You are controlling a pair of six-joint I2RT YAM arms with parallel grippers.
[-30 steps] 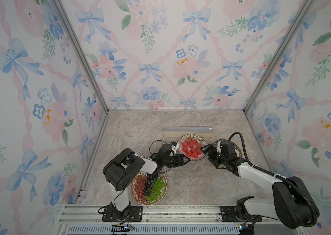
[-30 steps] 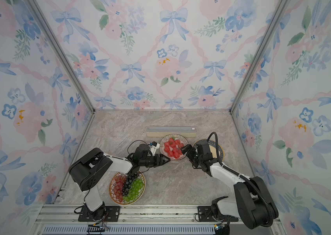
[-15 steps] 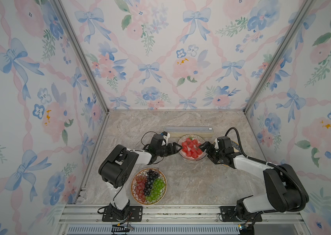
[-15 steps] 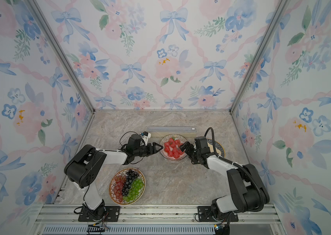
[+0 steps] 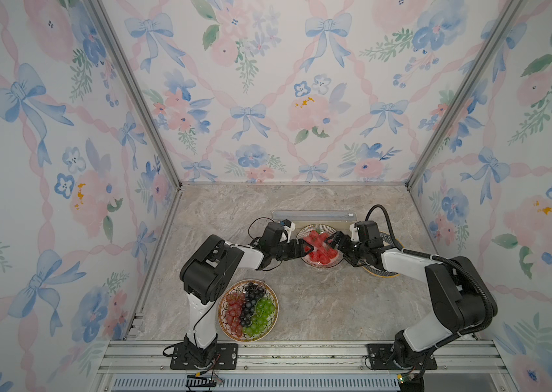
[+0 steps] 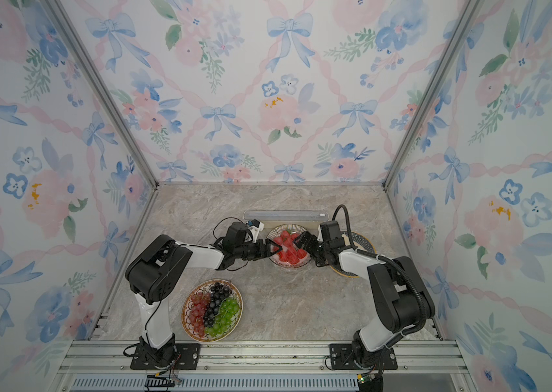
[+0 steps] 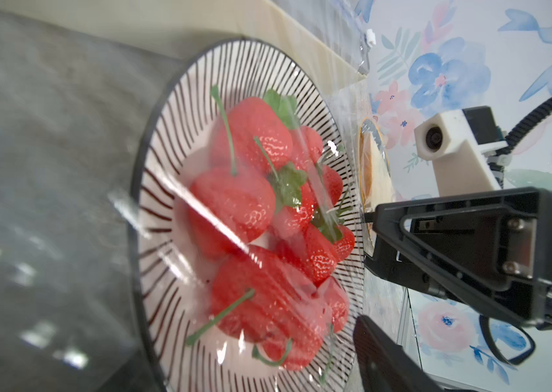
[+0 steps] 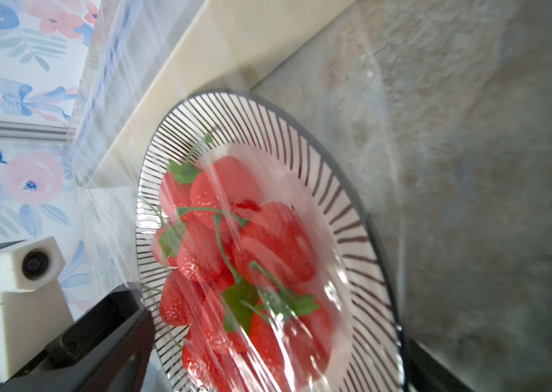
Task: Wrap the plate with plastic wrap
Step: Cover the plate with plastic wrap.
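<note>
The plate (image 5: 317, 263) (image 6: 289, 264) is white with black radial stripes and holds red strawberries; it stands in front of the long cream box (image 5: 315, 216) (image 6: 286, 215). Glossy plastic wrap (image 7: 179, 193) (image 8: 278, 298) lies stretched over the fruit and rim. My left gripper (image 5: 302, 249) (image 7: 245, 339) is open at the plate's left edge, its fingers either side of the rim. Open too, my right gripper (image 5: 332, 243) (image 8: 278, 356) sits at the plate's right edge. Neither holds anything that I can see.
A plate of red, dark and green grapes (image 5: 248, 310) (image 6: 212, 310) stands near the front, by the left arm's base. A yellow-rimmed plate (image 5: 385, 271) (image 6: 364, 242) lies partly under the right arm. The box (image 7: 200, 20) (image 8: 234, 51) stands close behind the strawberry plate.
Both grippers have moved away from the front edge to the plate's sides. The left gripper has opened wider. The grape plate, earlier partly under the left arm, now shows whole.
</note>
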